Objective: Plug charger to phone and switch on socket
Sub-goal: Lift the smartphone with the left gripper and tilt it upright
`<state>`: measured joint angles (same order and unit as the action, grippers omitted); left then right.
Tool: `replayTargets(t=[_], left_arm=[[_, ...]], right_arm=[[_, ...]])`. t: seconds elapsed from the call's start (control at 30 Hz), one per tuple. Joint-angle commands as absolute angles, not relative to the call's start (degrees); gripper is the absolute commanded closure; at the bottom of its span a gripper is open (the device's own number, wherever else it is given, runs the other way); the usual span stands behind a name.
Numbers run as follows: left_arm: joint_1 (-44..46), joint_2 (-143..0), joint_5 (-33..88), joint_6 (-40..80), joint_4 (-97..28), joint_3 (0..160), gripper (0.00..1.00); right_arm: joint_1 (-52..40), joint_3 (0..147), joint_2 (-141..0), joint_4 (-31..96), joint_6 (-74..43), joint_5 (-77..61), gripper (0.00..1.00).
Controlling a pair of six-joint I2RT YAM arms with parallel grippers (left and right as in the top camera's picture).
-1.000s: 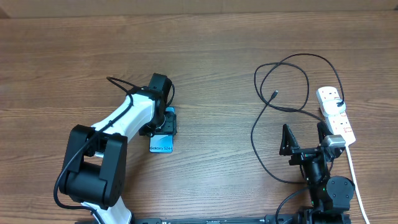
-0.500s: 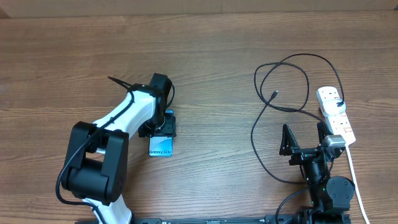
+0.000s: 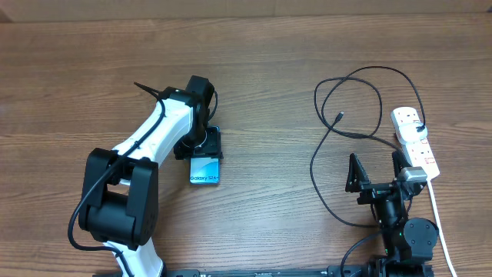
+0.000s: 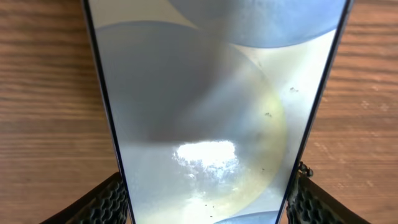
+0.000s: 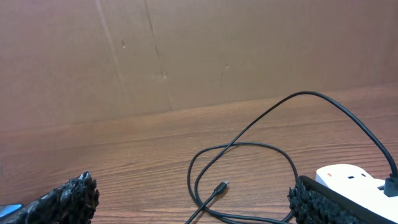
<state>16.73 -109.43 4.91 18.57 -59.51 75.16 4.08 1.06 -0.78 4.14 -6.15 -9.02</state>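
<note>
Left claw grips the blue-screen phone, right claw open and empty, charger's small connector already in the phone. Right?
No. The thin black charger cable's small connector lies loose on the wooden table, far from the slim light-blue-screened phone, as the overhead view shows. The rest holds: left claw grips the phone, right claw open and empty.

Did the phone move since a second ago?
Yes. The phone shifted a little to the right in the overhead view, toward the socket, which stayed put.
</note>
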Motion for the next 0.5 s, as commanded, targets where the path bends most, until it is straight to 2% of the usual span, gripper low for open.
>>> replayTargets(t=[0.0, 0.47], left_arm=[[16.5, -109.4, 10.6, 20.0, -60.8, 78.7, 0.43], [16.5, -109.4, 15.6, 22.6, -71.9, 92.3, 0.44]], right_arm=[[3.9, 0.5, -0.2, 3.9, -5.9, -9.1, 0.00], [3.9, 0.5, -0.2, 3.9, -5.9, -9.1, 0.00]])
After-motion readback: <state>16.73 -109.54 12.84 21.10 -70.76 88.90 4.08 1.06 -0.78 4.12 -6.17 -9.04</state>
